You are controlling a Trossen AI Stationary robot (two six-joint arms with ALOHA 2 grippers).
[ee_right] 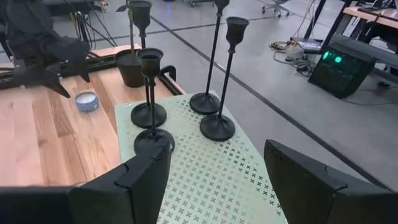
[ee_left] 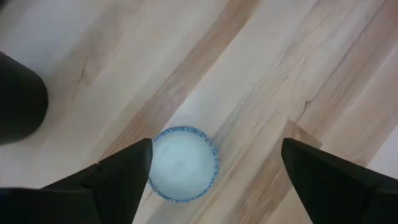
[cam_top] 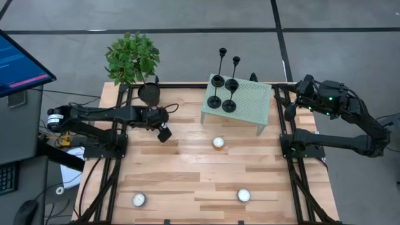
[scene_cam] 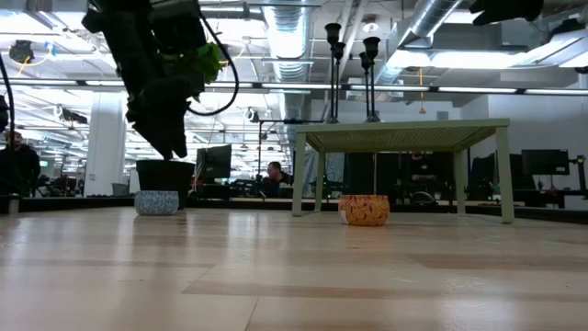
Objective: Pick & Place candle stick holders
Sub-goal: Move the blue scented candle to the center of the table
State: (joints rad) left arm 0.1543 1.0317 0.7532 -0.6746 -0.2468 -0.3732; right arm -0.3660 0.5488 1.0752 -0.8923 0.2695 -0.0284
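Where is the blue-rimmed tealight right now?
The blue-rimmed tealight sits on the table's left side, directly beneath the open left gripper, near the plant pot.

The left arm's dark two-finger gripper (cam_top: 164, 134) points down above the table's left half, fingers (ee_left: 124, 171) spread wide and empty; the right arm's dark two-finger gripper (ee_right: 214, 180) waits at the far right, fingers parted.

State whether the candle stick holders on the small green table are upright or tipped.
Upright. All four candle stick holders stand on their disc bases on the green table, stems vertical, cups on top.
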